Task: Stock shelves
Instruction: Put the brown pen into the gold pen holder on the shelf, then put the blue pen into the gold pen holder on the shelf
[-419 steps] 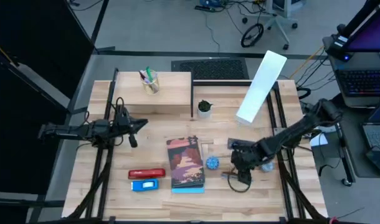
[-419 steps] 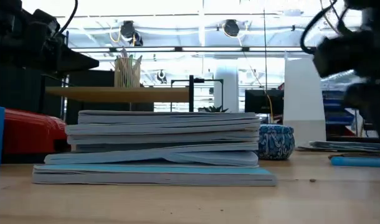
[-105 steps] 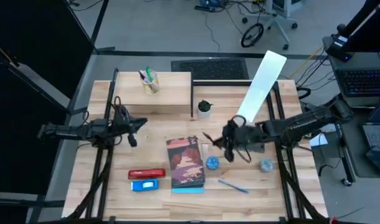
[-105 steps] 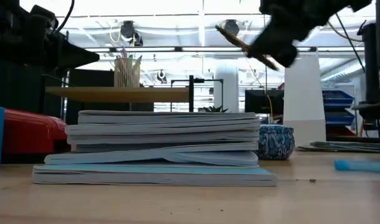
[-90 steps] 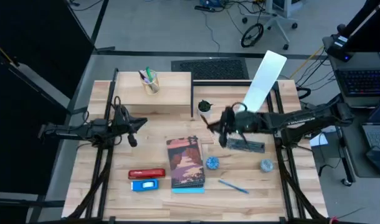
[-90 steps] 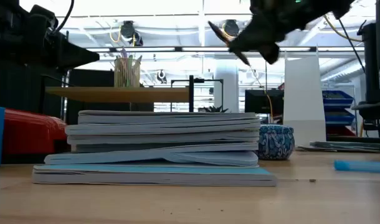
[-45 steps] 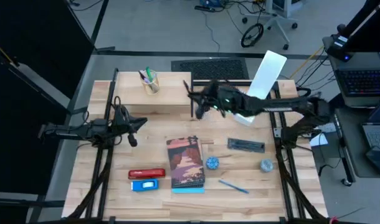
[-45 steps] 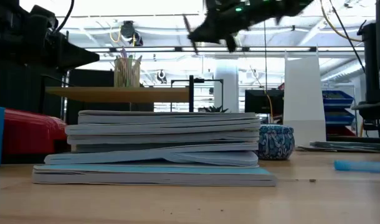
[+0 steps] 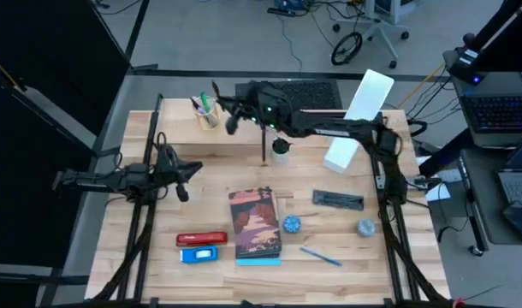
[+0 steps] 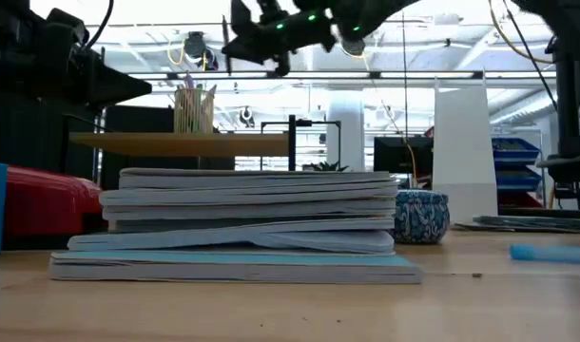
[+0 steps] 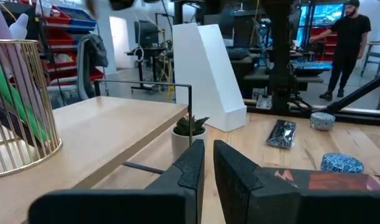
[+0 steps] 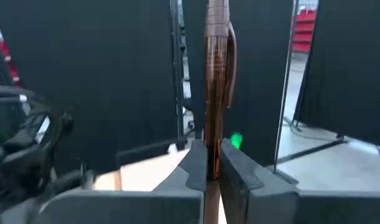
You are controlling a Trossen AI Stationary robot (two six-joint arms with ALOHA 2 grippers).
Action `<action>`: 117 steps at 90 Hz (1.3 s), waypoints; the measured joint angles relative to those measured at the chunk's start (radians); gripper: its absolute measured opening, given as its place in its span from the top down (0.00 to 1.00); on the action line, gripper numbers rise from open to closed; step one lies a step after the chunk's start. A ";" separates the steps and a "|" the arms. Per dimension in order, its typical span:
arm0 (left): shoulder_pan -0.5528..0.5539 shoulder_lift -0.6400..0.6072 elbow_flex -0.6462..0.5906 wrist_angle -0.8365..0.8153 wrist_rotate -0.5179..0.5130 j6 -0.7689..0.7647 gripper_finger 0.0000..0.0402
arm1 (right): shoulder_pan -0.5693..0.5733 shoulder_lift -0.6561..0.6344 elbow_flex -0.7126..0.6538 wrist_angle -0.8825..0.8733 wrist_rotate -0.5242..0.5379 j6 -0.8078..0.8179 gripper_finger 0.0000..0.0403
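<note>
My right gripper (image 9: 234, 109) hangs above the low light-wood shelf (image 9: 235, 137) at the far left, shut on a brown pen (image 12: 217, 68). The pen's free end (image 9: 216, 91) is close by the wire cup of pens (image 9: 206, 111) that stands on the shelf. In the low view the gripper (image 10: 261, 30) is well above the cup (image 10: 195, 109). The white file holder (image 9: 357, 120) stands upright at the far right. My left gripper (image 9: 187, 175) waits shut at the left, short of the shelf. My right gripper pinches the brown pen's shaft (image 12: 212, 146) between its two fingers. The pen stands upright across the fingers and sticks out above and below them. It is lifted clear, above the shelf, its free end pointing up.
A stack of books (image 9: 256, 224) lies mid-table, with a red case (image 9: 201, 238) and a blue one (image 9: 201, 254) to its left. A potted plant (image 9: 281, 147), dark pouch (image 9: 338, 199), two patterned bowls (image 9: 292, 224) (image 9: 364, 228) and a blue pen (image 9: 321, 255) lie to the right.
My right gripper has swung from mid-table toward the far left edge, rising over the plant and the shelf to a spot beside the pen cup. It has kept the brown pen, which has turned with it and stayed clear of everything.
</note>
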 joint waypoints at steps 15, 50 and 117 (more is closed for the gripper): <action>0.000 0.000 0.000 0.000 0.000 0.000 0.94 | -0.006 0.132 0.132 0.091 -0.002 0.032 0.99; 0.000 0.000 0.000 -0.001 0.000 -0.002 0.94 | -0.013 0.240 0.194 0.057 0.009 0.025 0.99; 0.000 0.000 0.000 -0.027 0.000 -0.001 0.94 | 0.000 0.118 0.194 -0.151 0.004 0.040 0.49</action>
